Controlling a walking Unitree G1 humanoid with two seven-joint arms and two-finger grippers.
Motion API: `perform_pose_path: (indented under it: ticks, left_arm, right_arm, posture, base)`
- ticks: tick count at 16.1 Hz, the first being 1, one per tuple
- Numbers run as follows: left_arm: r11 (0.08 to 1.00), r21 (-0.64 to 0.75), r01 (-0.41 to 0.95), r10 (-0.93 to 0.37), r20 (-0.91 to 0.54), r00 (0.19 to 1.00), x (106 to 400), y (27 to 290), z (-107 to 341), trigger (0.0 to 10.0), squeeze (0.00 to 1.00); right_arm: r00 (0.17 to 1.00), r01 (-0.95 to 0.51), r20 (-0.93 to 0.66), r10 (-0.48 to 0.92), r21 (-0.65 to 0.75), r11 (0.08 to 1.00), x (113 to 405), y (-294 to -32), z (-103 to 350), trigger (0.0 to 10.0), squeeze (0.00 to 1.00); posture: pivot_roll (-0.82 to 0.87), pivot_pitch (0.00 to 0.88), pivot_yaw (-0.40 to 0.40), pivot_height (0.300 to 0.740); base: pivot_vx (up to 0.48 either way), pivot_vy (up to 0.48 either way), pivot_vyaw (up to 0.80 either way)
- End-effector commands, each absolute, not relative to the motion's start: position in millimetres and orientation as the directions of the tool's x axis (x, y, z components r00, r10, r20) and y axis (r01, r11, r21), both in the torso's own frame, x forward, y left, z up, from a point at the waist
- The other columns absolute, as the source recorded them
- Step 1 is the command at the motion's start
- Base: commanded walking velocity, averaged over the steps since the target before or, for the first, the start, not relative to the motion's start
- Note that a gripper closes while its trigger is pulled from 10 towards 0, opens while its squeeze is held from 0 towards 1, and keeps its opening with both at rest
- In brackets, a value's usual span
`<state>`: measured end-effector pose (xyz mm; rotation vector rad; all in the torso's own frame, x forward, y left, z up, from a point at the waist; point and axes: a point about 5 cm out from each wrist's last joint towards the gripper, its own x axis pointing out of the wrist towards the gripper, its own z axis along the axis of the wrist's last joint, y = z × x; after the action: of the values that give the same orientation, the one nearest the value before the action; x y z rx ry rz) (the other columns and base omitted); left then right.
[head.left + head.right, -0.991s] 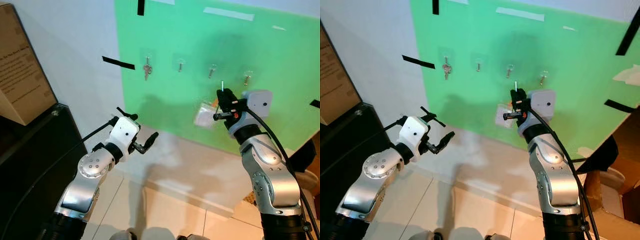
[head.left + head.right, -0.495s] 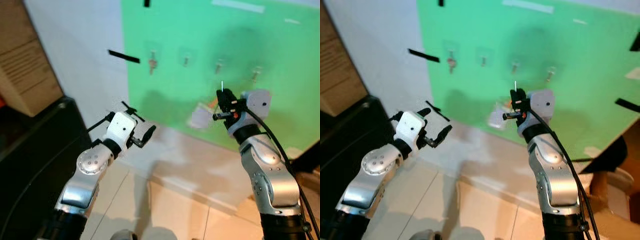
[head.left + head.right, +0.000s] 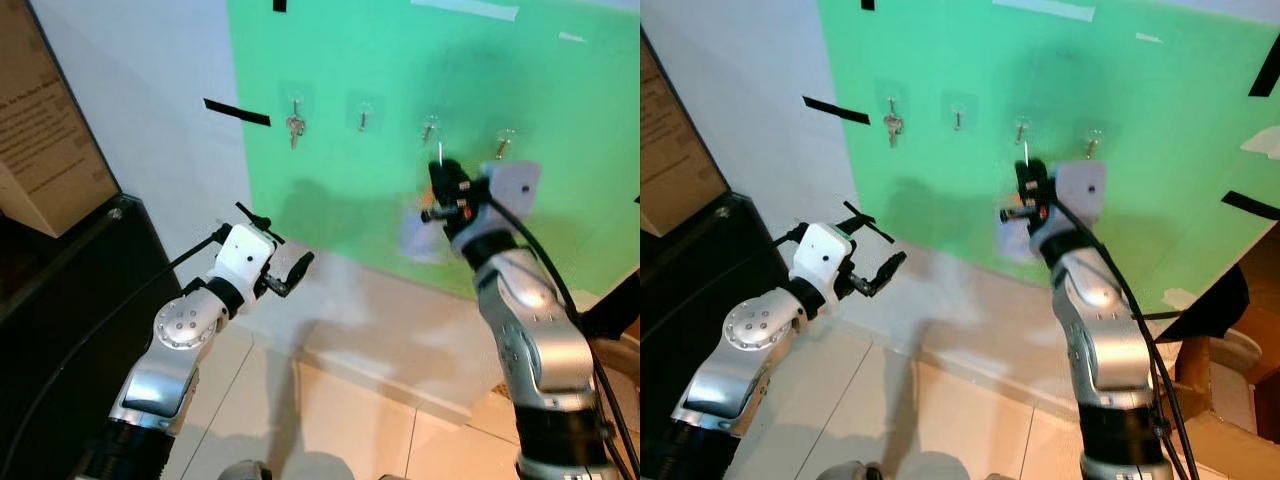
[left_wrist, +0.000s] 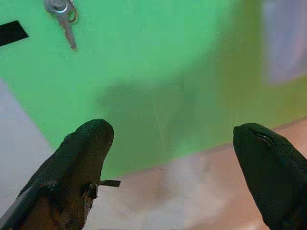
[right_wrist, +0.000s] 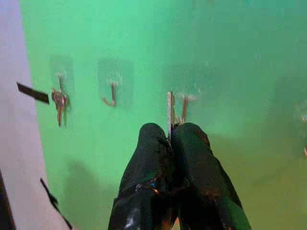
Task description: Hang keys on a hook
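A green board [image 3: 400, 60] on the wall carries a row of small hooks. A set of keys [image 3: 294, 127] hangs on the leftmost hook. My right gripper [image 3: 441, 178] is raised close to the board, shut on a thin metal key ring [image 5: 169, 111] that sticks up between its fingers. The ring's tip sits just beside the third hook [image 5: 184, 106]; I cannot tell whether they touch. A pale blurred tag [image 3: 420, 232] dangles below that gripper. My left gripper [image 3: 280, 242] is held low and left, open and empty, with its fingertips [image 4: 88, 141] far apart.
A black cabinet [image 3: 60, 300] with a cardboard box [image 3: 35, 130] on it stands at the left. Black tape strips [image 3: 236, 112] mark the white wall. A pale ledge [image 3: 380, 350] runs along the wall's foot above the tiled floor. More cardboard [image 3: 1230, 420] lies at the lower right.
My right gripper has risen and moved in toward the third hook, with the tag swinging under it. The head view shifted and came back. The left arm has kept its pose.
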<state>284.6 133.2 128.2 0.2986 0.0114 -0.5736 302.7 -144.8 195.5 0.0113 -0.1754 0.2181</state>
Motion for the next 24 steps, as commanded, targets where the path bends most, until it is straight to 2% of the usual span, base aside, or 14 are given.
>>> perform_pose_path:
  ticks: [1,5,7,11,16,24]
  left_arm:
    - [0.778,0.275,0.565,-0.567,-0.080,0.820,285,126,134,10.0,0.00]
    - [0.755,0.278,0.594,-0.597,-0.086,0.798,284,123,135,10.0,0.00]
    - [0.712,0.269,0.648,-0.652,-0.086,0.753,281,118,138,10.0,0.00]
    - [0.689,0.266,0.674,-0.679,-0.087,0.729,279,117,140,10.0,0.00]
    - [0.676,0.258,0.690,-0.694,-0.092,0.714,276,116,141,10.0,0.00]
    - [0.663,0.259,0.703,-0.704,-0.105,0.703,275,114,139,10.0,0.00]
  right_arm:
    - [0.961,-0.203,0.191,0.202,-0.017,0.979,307,-145,199,10.0,0.00]
    - [0.960,-0.175,0.216,0.177,-0.031,0.984,331,-140,210,10.0,0.00]
    - [0.965,-0.137,0.223,0.140,-0.031,0.990,343,-141,213,10.0,0.00]
    - [0.963,-0.120,0.242,0.121,-0.017,0.993,356,-144,217,10.0,0.00]
    - [0.967,-0.062,0.248,0.063,-0.012,0.998,366,-151,217,10.0,0.00]
    - [0.979,0.017,0.206,-0.010,-0.031,0.999,365,-167,203,10.0,0.00]
  posture:
    - [-0.04,0.000,-0.014,0.740]
    - [-0.03,0.000,-0.013,0.740]
    - [-0.02,0.000,-0.016,0.740]
    - [-0.01,0.000,-0.016,0.740]
    - [-0.01,0.000,-0.016,0.740]
    - [-0.02,0.000,-0.012,0.740]
  base:
    - [0.000,0.000,0.00]
    - [0.000,0.000,0.00]
    - [0.000,0.000,0.00]
    - [0.000,0.000,0.00]
    - [0.000,0.000,0.00]
    - [0.000,0.000,0.00]
